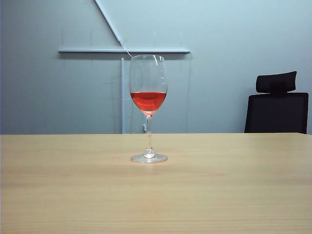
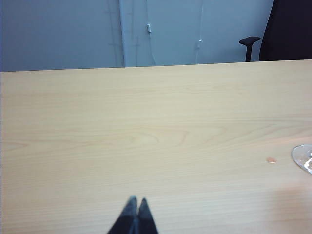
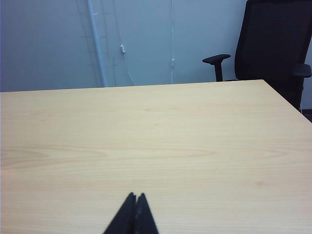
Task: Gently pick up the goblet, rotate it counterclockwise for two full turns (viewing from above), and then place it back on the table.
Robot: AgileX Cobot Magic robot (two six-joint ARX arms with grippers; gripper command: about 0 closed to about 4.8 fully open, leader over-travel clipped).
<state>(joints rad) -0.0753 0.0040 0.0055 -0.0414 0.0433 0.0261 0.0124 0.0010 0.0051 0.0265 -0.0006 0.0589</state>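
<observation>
The goblet [image 1: 148,97], a tall clear wine glass with red liquid in its bowl, stands upright on the light wood table [image 1: 234,195] near the middle of the exterior view. Only the rim of its round foot [image 2: 303,158] shows in the left wrist view, far from my left gripper [image 2: 137,200], which is shut with nothing in it. In the right wrist view my right gripper [image 3: 136,195] is also shut and empty above bare tabletop [image 3: 195,146]; the goblet is out of that view. Neither gripper appears in the exterior view.
A black office chair [image 1: 277,105] stands behind the table's far right edge, also seen as a black office chair [image 3: 273,44] in the right wrist view. A grey wall with white conduits [image 1: 122,92] lies behind the table.
</observation>
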